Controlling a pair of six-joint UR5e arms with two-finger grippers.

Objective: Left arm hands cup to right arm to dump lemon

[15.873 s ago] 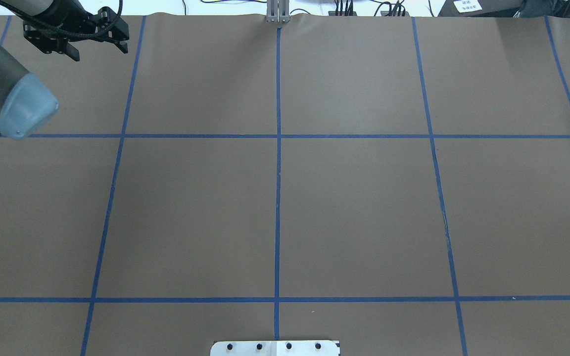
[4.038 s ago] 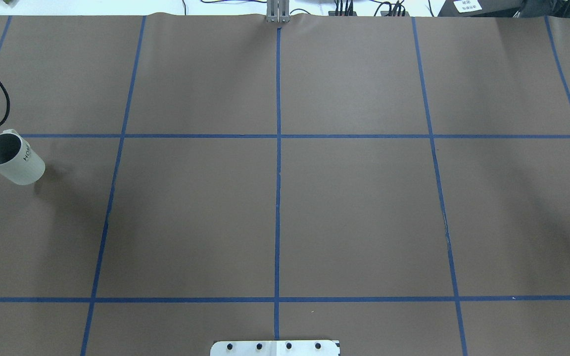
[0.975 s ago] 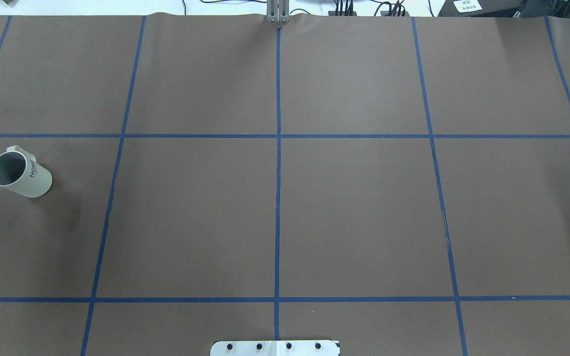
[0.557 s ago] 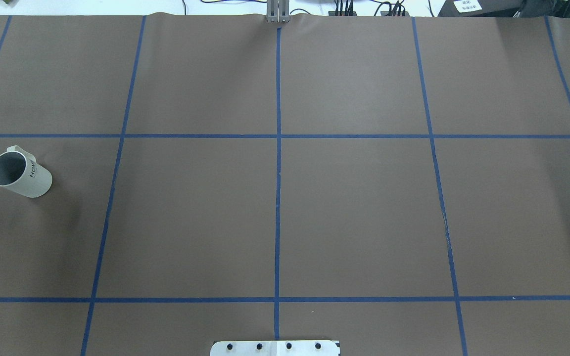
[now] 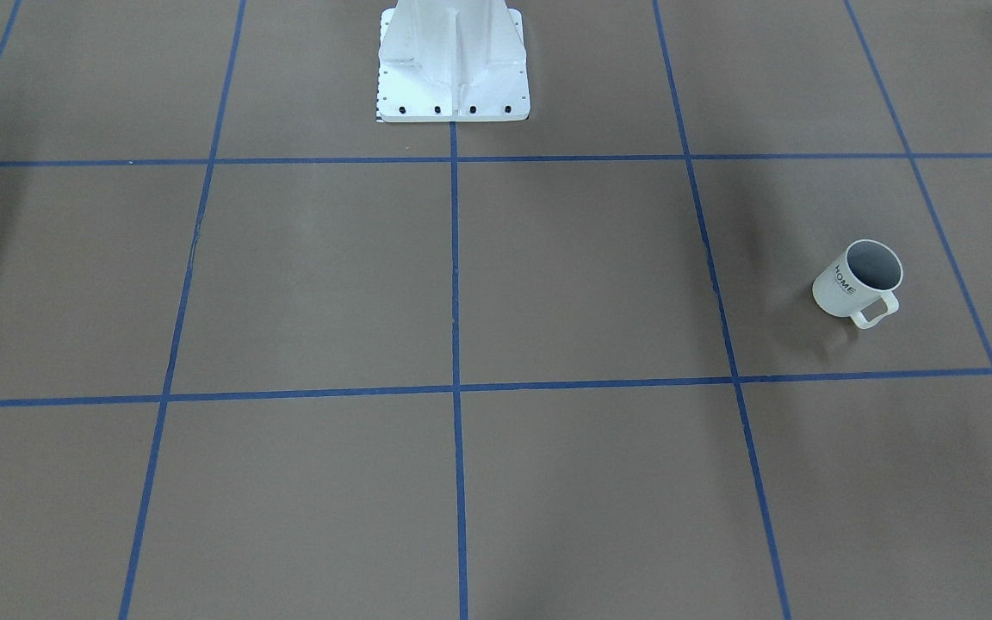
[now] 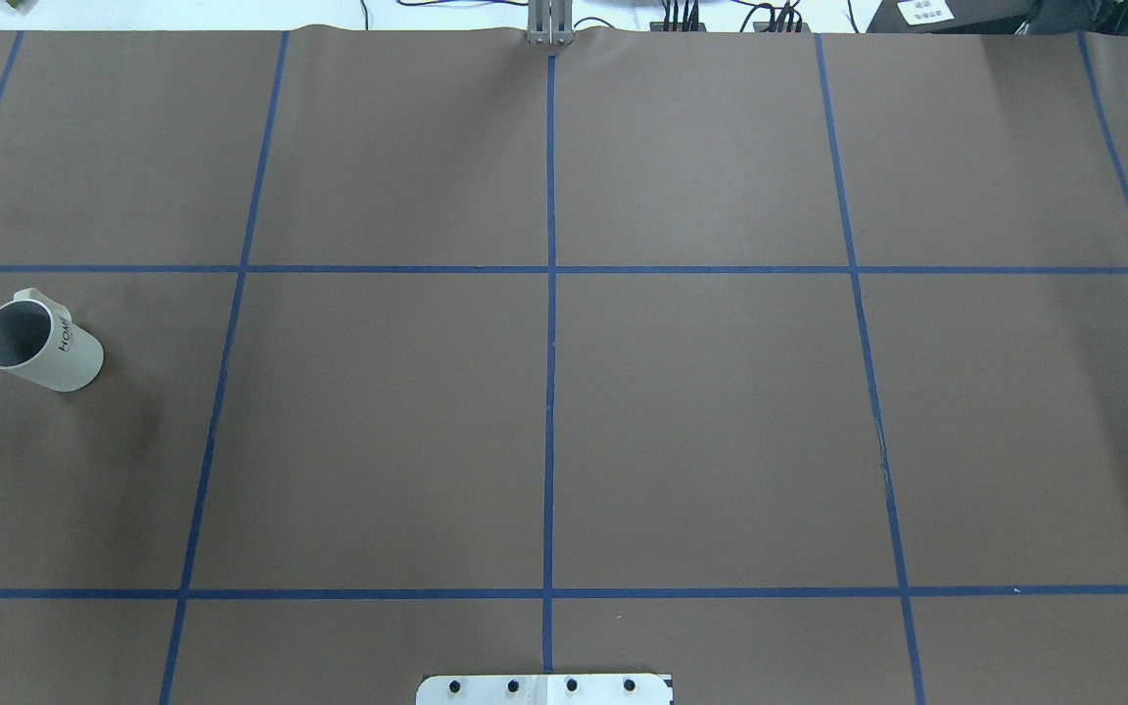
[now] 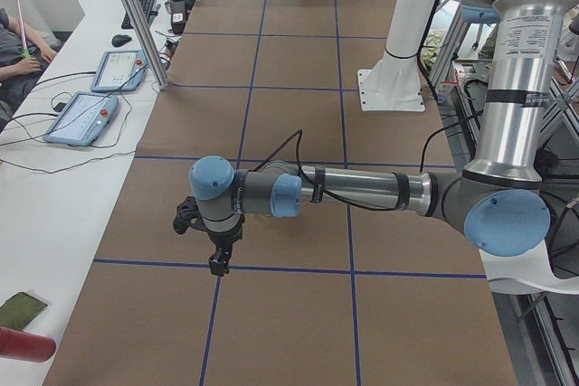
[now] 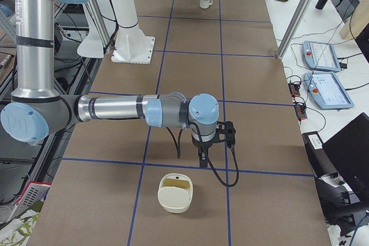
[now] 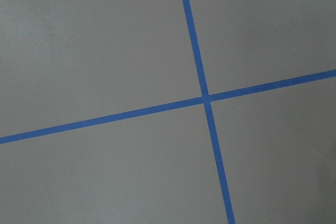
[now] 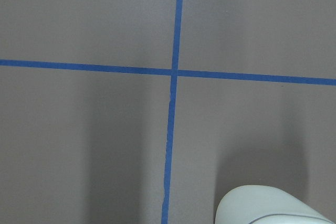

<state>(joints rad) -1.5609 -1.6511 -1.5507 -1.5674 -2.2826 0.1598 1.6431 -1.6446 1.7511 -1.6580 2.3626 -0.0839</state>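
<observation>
The cup is a white mug marked "HOME". It stands upright and alone at the table's left side, also in the front-facing view and far off in the exterior right view. Its grey inside looks empty and no lemon shows in any view. The left arm reaches low over the table; my left gripper points down at a tape crossing, apart from the cup. My right gripper points down at the other end. I cannot tell if either is open or shut.
A cream-coloured container sits on the table just past the right gripper; its pale rim shows in the right wrist view. The white robot base stands at mid-table. Blue tape lines grid the brown table cover.
Four seconds ago my left gripper held the cup's rim at the left edge; since then it has let go and left the overhead view. Nothing has moved in the last second.
</observation>
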